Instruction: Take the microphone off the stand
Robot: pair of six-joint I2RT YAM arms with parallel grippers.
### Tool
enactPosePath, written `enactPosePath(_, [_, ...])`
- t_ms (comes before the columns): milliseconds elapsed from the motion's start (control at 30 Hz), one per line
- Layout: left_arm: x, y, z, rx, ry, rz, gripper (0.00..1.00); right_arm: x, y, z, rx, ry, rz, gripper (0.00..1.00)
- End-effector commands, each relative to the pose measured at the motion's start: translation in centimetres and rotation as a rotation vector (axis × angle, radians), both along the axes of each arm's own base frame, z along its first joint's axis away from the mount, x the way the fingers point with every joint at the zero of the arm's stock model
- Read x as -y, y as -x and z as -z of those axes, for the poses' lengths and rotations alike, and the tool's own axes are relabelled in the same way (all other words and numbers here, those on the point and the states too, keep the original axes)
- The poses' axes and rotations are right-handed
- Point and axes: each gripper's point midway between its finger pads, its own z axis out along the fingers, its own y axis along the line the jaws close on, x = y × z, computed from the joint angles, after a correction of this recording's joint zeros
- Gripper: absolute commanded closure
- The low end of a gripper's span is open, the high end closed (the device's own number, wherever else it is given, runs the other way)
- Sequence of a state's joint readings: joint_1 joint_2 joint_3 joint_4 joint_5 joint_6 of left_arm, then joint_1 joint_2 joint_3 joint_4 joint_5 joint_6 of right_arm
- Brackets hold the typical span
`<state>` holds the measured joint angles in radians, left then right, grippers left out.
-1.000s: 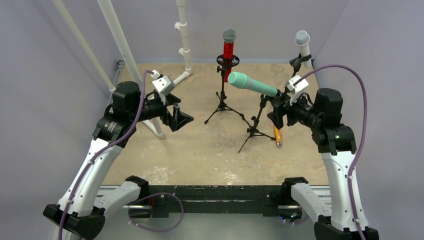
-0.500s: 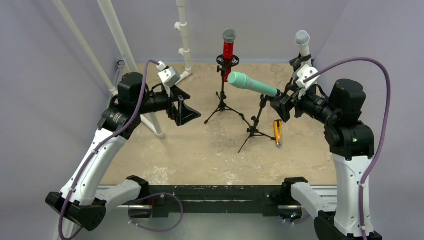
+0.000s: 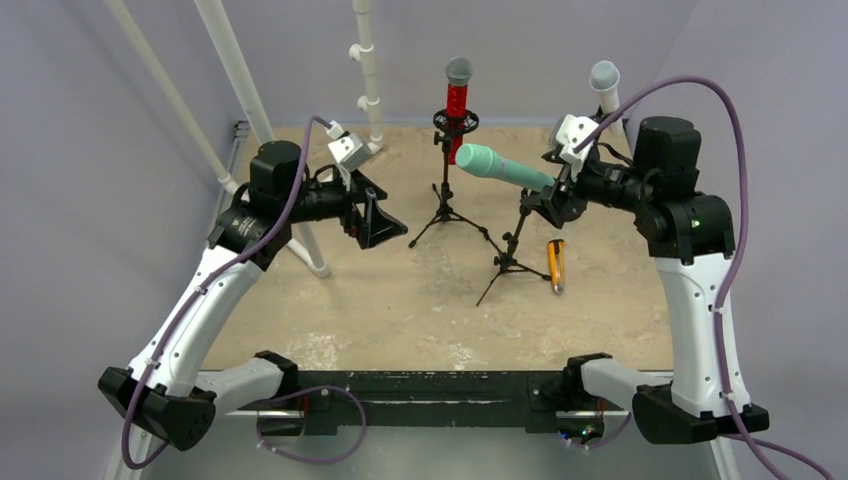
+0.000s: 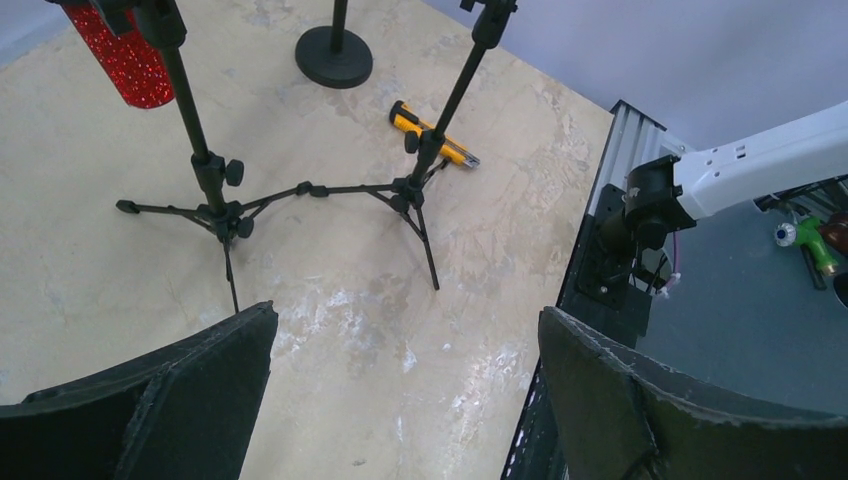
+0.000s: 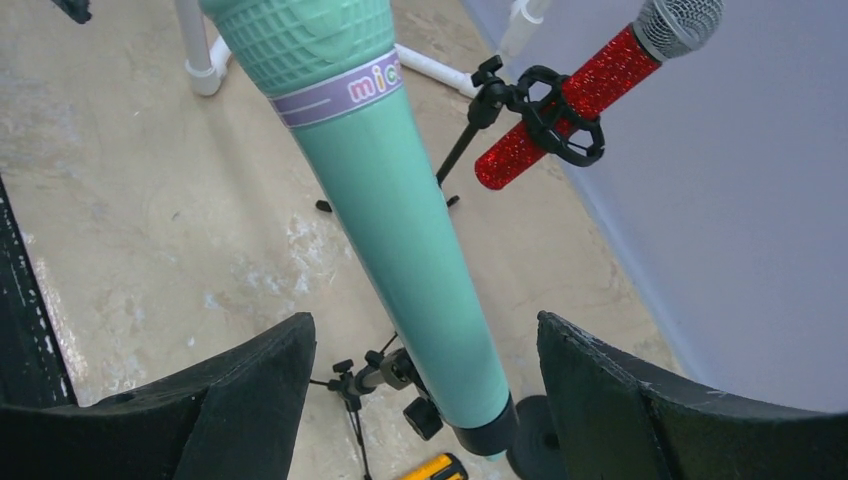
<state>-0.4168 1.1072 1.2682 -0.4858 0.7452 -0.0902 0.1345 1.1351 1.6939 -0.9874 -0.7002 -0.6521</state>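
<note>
The teal microphone [image 3: 500, 168] sits tilted on its tripod stand [image 3: 512, 245] mid-counter [image 3: 400, 300]. The right fingers [image 5: 250, 390] are spread either side of its lower barrel, not touching it. The left fingers [image 4: 200, 390] hang wide apart, well away.

The only readable lettering is on the teal mic [image 5: 400, 220]. A pale lilac band [image 5: 330, 98] wraps it just below the grille, and in the right wrist view it shows the letters "mic" in mixed colours, running off round the curve. Nothing else in any view carries legible text.
</note>
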Motion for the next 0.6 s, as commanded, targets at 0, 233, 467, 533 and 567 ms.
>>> enactPosePath(0, [0.8,-0.7,-1.4,0.056,0.023,0.029,0.00,-1.3,0.9,-0.6,0.058,0.030,-0.092,0.21])
enactPosePath(233, [1.6,-1.1,-0.5,0.011,0.030,0.058,0.00,-2.4,-0.3,0.7,0.071,0.077,-0.126,0.26])
enactPosePath(467, [2.0,-1.5,0.6,-0.011,0.027,0.082,0.00,-3.1,-1.9,1.3,0.118,0.138,-0.149,0.33])
enactPosePath(533, [2.3,-1.6,0.8,-0.020,0.031,0.094,0.01,-3.4,-2.2,1.3,0.125,0.148,-0.158,0.36])
enactPosePath(567, [2.4,-1.7,0.9,-0.027,0.034,0.101,0.00,-3.6,-2.3,1.3,0.127,0.151,-0.159,0.38])
